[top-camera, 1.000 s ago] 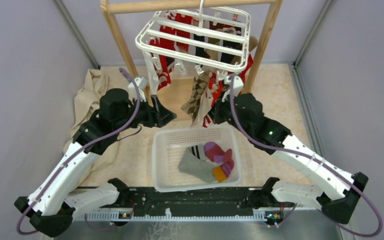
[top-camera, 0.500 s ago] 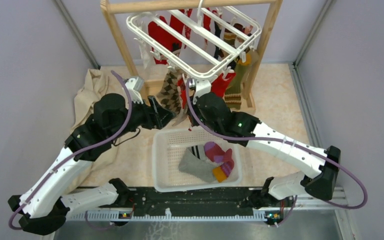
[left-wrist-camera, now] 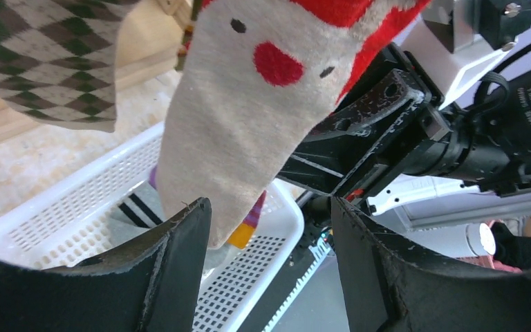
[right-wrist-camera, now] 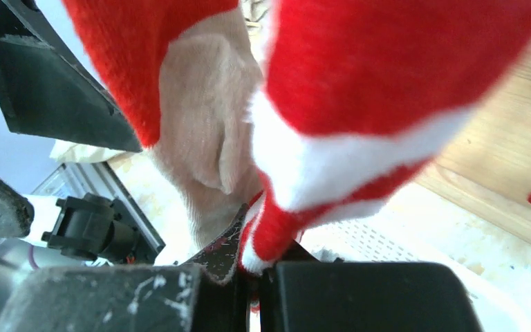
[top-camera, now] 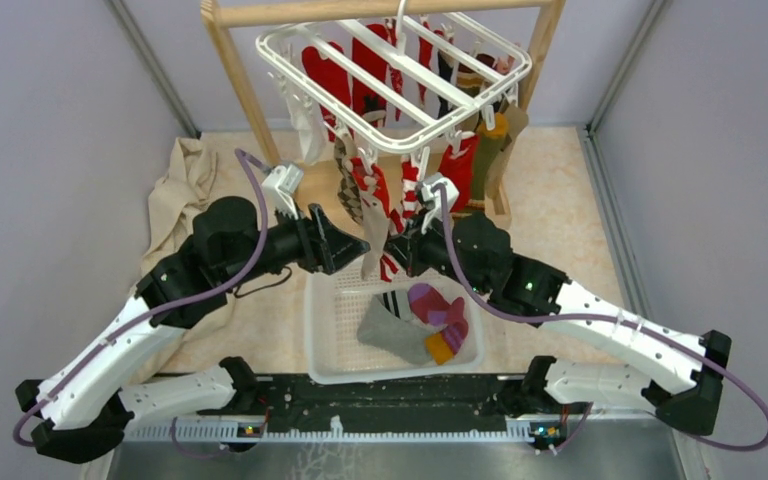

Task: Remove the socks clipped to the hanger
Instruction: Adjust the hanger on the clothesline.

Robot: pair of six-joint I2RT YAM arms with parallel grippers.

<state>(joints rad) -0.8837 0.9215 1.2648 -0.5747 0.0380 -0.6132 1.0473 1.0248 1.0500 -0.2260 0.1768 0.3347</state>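
Observation:
The white hanger (top-camera: 458, 107) hangs tilted from the wooden frame, with socks clipped under it. My right gripper (top-camera: 401, 250) (right-wrist-camera: 266, 259) is shut on the toe of a red-white striped sock (top-camera: 408, 200) (right-wrist-camera: 359, 138) that still hangs from the hanger. Beside it dangles a cream sock with a red-nosed face (top-camera: 371, 256) (left-wrist-camera: 249, 124) (right-wrist-camera: 207, 138). My left gripper (top-camera: 356, 245) (left-wrist-camera: 269, 238) is open. The cream sock's tip sits just inside its left finger (left-wrist-camera: 173, 270), and nothing is gripped. An argyle sock (left-wrist-camera: 41, 62) hangs further left.
A white mesh basket (top-camera: 322, 330) (left-wrist-camera: 62, 214) below both grippers holds several socks (top-camera: 422, 320). The wooden frame's posts (top-camera: 238, 80) flank the hanger. A beige cloth (top-camera: 175, 190) lies at the left wall. The two grippers stand very close, tip to tip.
The hanger has swung and turned. My right gripper has pulled back toward me, holding the striped sock. The left gripper has moved right, up to the cream sock.

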